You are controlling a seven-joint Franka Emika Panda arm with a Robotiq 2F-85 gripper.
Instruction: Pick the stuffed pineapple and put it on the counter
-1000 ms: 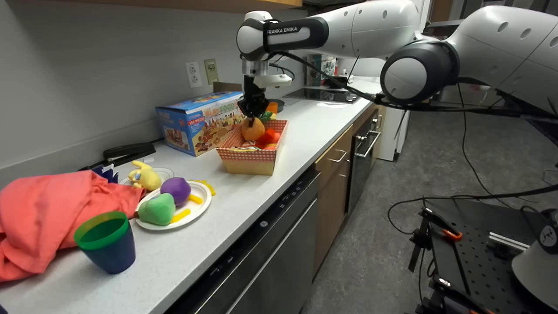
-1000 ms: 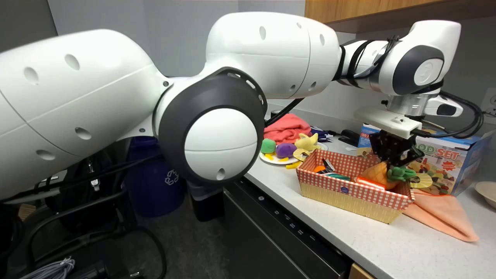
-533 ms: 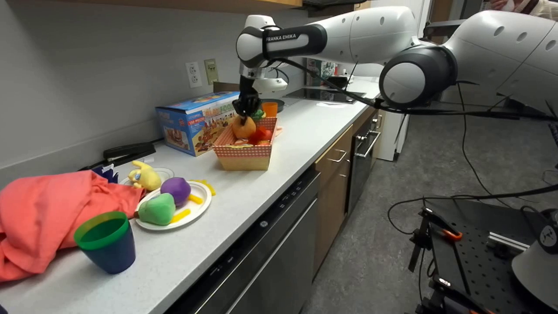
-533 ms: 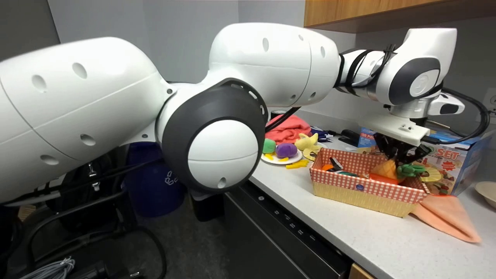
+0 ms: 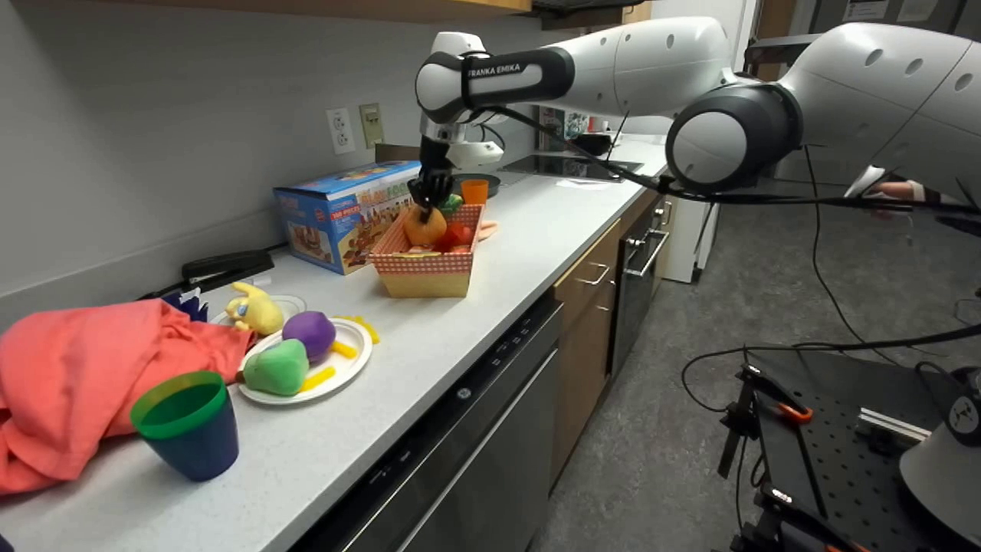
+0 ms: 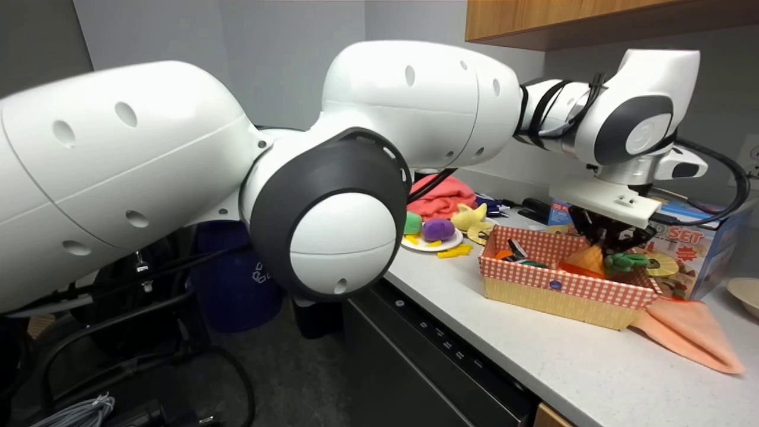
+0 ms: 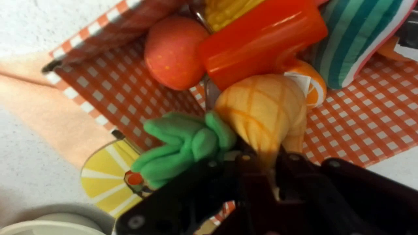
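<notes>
The orange-yellow stuffed pineapple (image 7: 267,107), with its green leafy tuft (image 7: 192,140), is inside the checked basket (image 6: 569,289). My gripper (image 7: 263,160) reaches down into the basket and is shut on a pinched fold of the plush near the tuft. In both exterior views the stuffed pineapple (image 5: 425,226) sits directly under the gripper (image 5: 429,201), within the basket's walls. Whether its underside touches the basket floor is hidden. The pale grey-white counter (image 5: 437,337) carries the basket and runs along the wall.
Beside the plush lie a red toy piece (image 7: 261,42) and a red ball (image 7: 176,54). The play food box (image 5: 345,215) stands behind the basket. A plate (image 5: 356,372) of toys, a nested cup (image 5: 188,429), a peach cloth (image 6: 688,332) and a bowl (image 6: 747,296) surround it.
My gripper has moved toward the wall, keeping its hold on the stuffed pineapple. The basket has slid the same way, away from the counter's front edge.
</notes>
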